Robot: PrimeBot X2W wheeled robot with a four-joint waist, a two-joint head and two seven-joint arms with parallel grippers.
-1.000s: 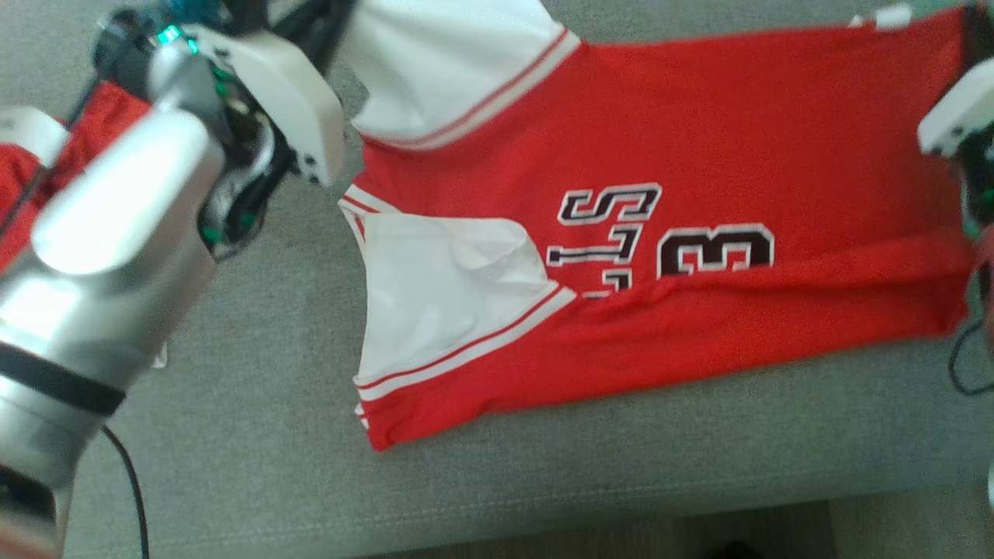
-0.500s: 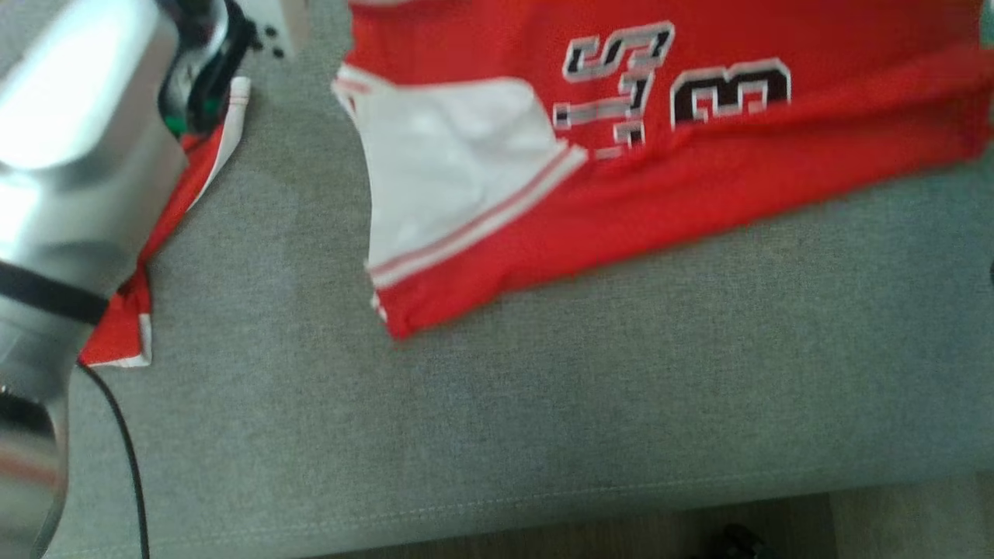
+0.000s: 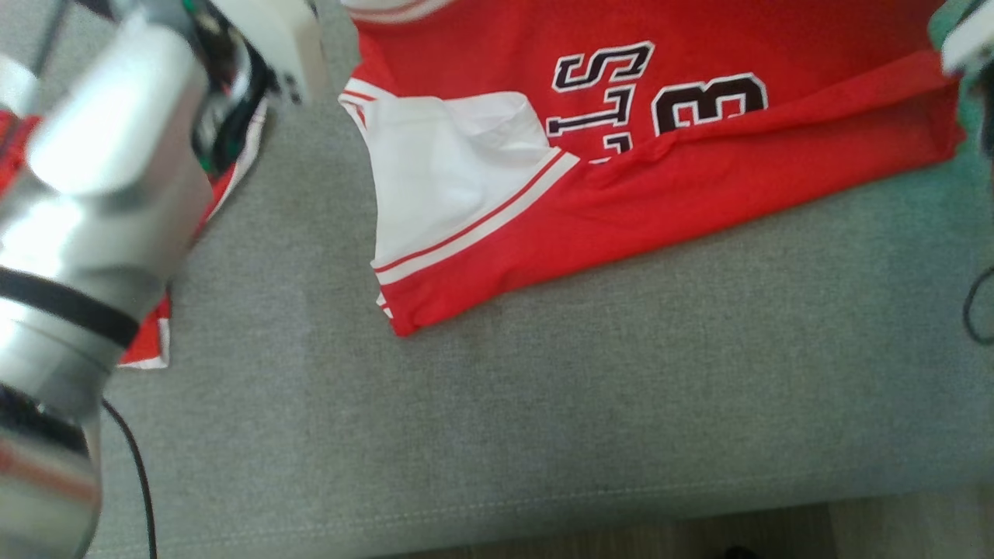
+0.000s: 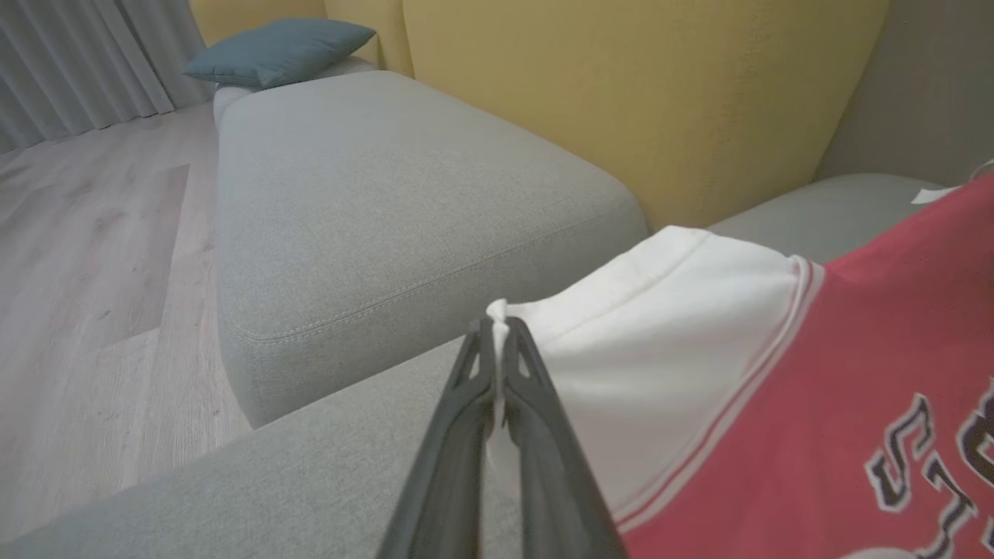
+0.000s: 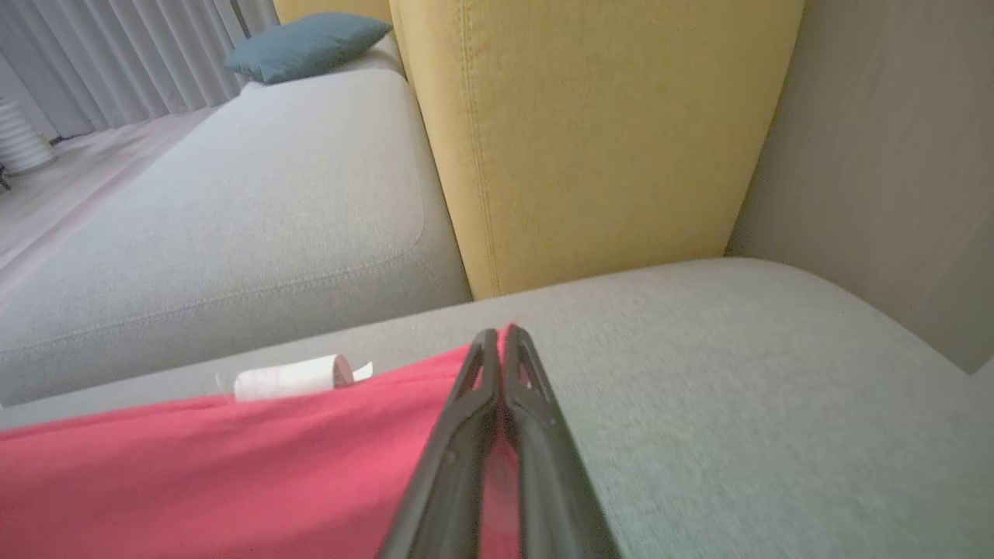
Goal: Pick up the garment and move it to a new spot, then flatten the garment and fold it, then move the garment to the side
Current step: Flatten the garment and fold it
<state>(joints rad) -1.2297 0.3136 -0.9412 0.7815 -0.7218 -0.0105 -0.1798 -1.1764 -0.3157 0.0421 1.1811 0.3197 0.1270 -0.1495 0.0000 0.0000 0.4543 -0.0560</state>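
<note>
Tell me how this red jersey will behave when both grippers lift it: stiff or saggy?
Probably floppy: the jersey lies creased and folded over itself on the sofa cushion, so its middle should sag. Likely light: the left gripper and right gripper each hold it by a thin pinched edge, which might slip.

The red jersey [image 3: 699, 178] with white sleeves and black-and-white lettering is lying spread across the grey sofa cushion [image 3: 543, 419], its near edge folding over the print.
</note>
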